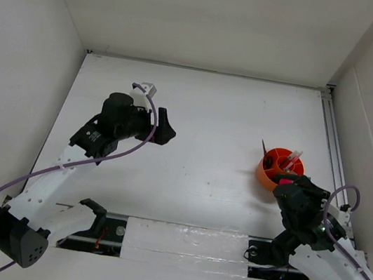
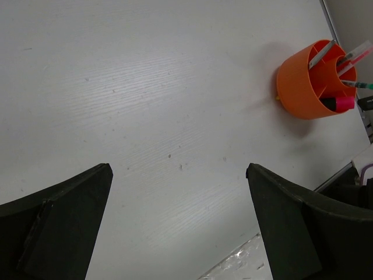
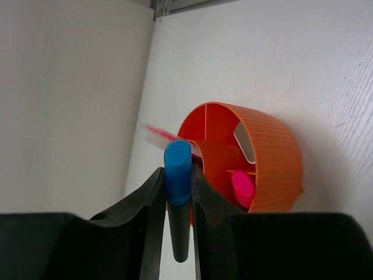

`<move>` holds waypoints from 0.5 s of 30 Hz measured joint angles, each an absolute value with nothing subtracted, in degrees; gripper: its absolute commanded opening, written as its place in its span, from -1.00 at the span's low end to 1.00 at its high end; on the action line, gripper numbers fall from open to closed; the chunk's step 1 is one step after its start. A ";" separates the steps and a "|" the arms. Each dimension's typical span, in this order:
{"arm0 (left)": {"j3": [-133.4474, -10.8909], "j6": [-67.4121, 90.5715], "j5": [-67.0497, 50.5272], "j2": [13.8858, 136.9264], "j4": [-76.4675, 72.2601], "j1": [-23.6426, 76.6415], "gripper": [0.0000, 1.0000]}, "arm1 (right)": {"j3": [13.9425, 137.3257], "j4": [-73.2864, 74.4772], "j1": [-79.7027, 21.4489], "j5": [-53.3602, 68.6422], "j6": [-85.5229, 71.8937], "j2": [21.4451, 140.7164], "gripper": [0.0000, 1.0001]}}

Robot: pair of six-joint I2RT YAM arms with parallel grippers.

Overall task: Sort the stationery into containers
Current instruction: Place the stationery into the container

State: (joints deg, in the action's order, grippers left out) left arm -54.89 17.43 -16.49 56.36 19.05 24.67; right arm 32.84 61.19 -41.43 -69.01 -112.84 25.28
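The orange cup (image 1: 275,170) stands at the right of the table, with pens sticking out of it. In the right wrist view the cup (image 3: 274,163) shows its inner dividers, a pink marker (image 3: 242,188) in one compartment and a thin red pen (image 3: 158,133) poking over the rim. My right gripper (image 3: 178,185) is shut on a blue-capped black marker (image 3: 177,175), held just beside the cup's near rim. My left gripper (image 2: 178,192) hangs open over bare table at the left, far from the cup (image 2: 312,81).
White walls enclose the table on three sides. A metal rail (image 1: 333,145) runs along the right edge, close behind the cup. A taped strip (image 1: 184,246) lies along the near edge between the arm bases.
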 measured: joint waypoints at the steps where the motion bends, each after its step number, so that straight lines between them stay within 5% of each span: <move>1: -54.76 17.43 -16.49 56.27 19.03 24.67 1.00 | 32.86 60.95 -41.19 -69.23 -112.84 25.87 -1.00; 15: -54.28 17.43 -16.60 55.64 19.05 24.67 1.00 | 32.95 62.50 -40.16 -70.30 -112.84 34.81 -1.00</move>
